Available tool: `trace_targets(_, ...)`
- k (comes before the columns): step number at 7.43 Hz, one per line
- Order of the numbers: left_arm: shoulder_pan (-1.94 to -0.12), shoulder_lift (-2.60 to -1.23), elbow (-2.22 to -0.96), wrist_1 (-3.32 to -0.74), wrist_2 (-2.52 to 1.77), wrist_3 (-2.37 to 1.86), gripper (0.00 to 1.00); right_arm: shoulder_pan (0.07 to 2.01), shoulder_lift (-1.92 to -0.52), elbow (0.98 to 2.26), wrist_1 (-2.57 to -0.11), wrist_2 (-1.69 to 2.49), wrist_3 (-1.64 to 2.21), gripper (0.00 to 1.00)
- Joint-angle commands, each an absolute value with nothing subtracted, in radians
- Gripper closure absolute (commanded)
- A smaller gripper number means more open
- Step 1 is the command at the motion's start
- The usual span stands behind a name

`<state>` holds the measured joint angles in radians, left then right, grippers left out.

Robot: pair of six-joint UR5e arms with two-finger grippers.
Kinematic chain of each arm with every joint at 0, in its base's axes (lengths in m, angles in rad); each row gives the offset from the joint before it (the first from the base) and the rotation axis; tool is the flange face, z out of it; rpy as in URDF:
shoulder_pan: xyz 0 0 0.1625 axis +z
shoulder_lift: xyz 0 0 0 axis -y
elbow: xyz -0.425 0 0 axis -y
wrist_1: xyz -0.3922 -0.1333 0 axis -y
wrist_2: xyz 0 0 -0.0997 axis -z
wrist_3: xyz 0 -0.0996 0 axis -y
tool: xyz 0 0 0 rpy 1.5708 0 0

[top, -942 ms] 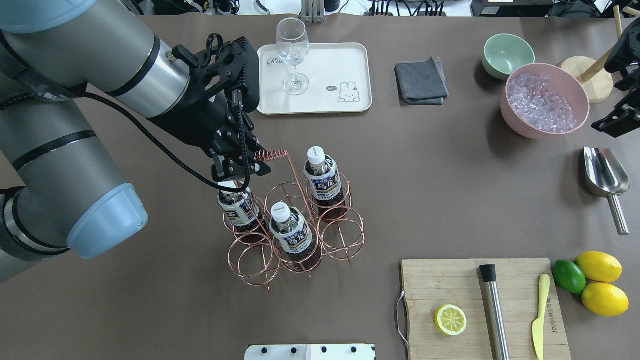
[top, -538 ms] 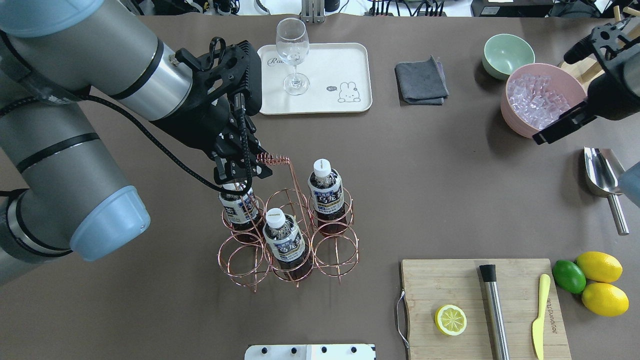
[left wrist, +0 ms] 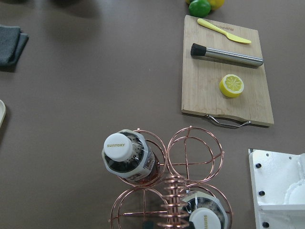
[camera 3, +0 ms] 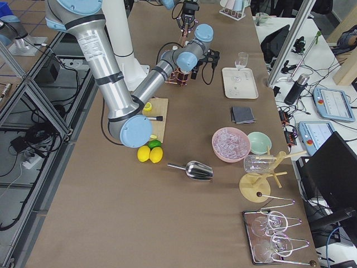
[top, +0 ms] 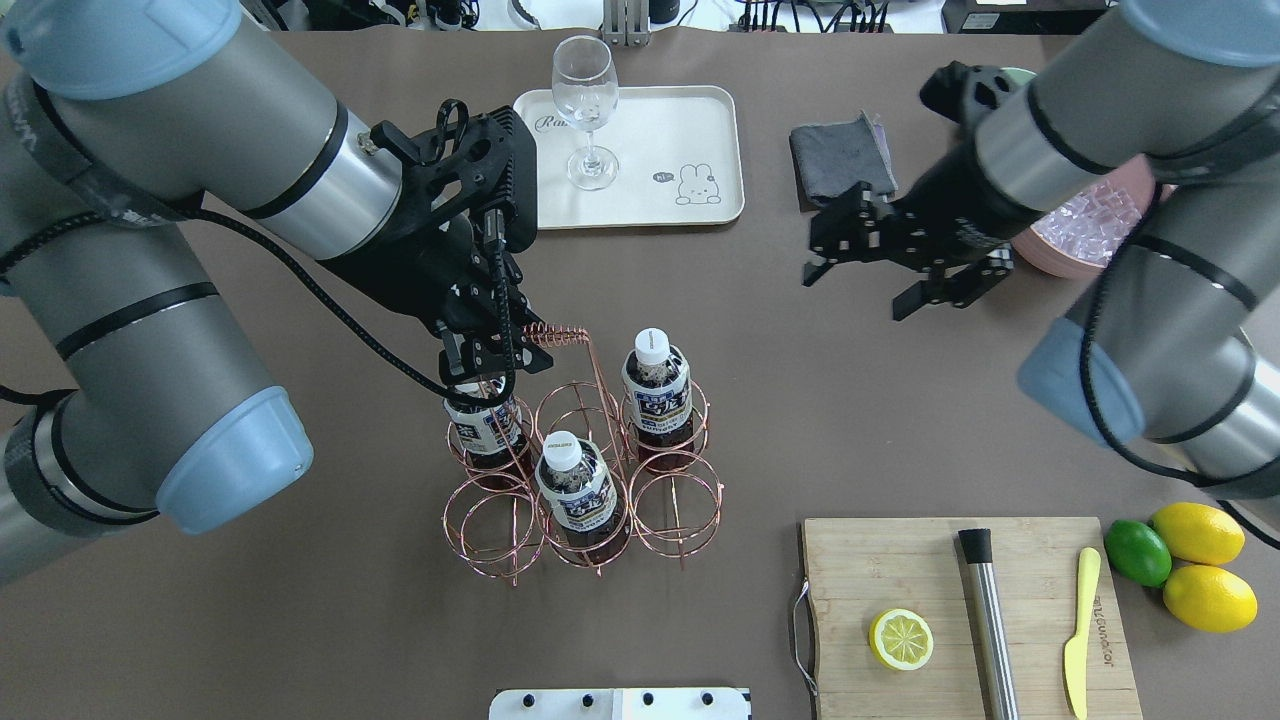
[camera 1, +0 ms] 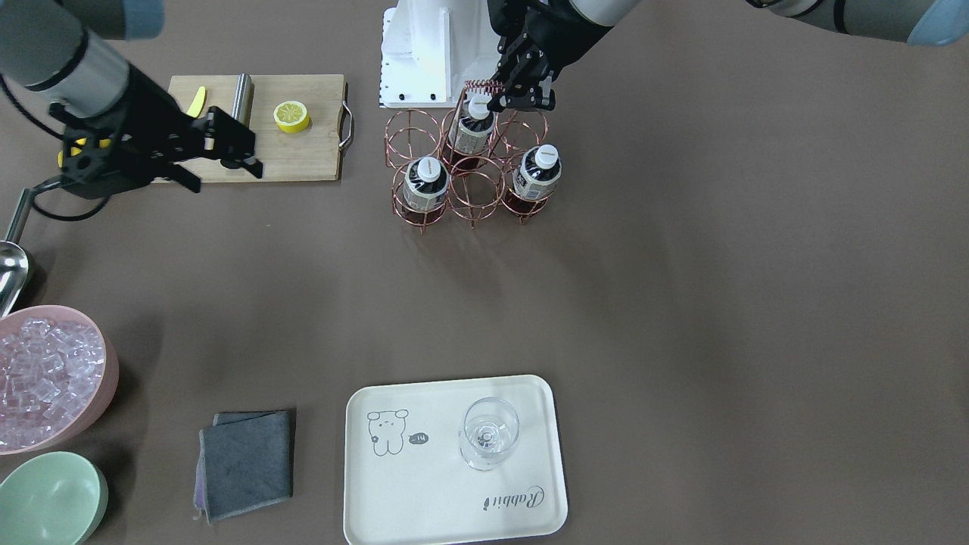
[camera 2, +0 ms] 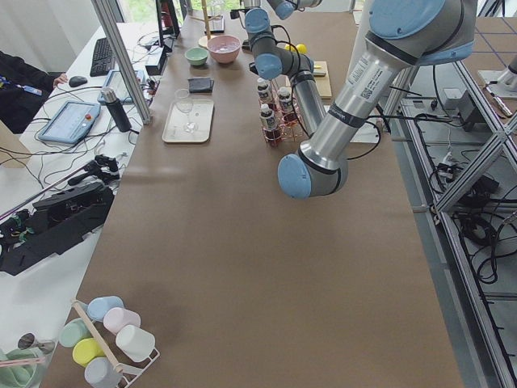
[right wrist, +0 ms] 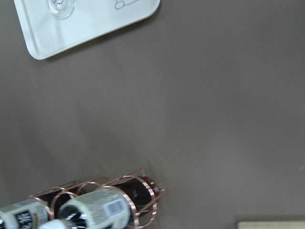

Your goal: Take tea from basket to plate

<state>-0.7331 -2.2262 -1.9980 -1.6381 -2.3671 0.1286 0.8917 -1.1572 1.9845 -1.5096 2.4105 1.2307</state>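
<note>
**Right arm sweeps in while the left pins the basket**

Closest to the robot, the basket (top: 678, 503) has slid and twisted a touch in the last second. All three tea bottles (top: 578, 490) are still standing in its rings, so nothing has been lifted yet. The left gripper (top: 478, 352) looks clamped on the coiled handle (top: 553, 335), right above the left-hand bottle, and the basket has followed it. Just beyond comes the big change. The right gripper (top: 866, 285), out at the table's edge a moment ago, has swung in over bare table, fingers spread and empty. Farthest out, the plate (top: 700, 140) carries only a wine glass (top: 585, 110), with no tea on it. My read is that the left steadies while the right lines up a pick, likely the right-hand bottle (top: 657, 385), which stands nearest it.
</note>
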Motion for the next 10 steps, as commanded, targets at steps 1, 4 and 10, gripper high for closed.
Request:
trace_targets(1,-0.726,-2.224,-1.996,-1.65,-2.367,0.127,1.0,0.755,-0.927,1.878,-1.503,2.386,1.662,0.0)
trace_targets(4,-0.727,-2.224,-1.999,-1.652,-2.368,0.127,1.0,0.671,-0.893,1.839,-1.506,2.358,1.753,0.01)
trace_targets(10,-0.727,-2.224,-1.999,-1.666,-2.37,0.127,1.0,0.682,-0.871,1.779,-1.503,2.31,1.703,0.74)
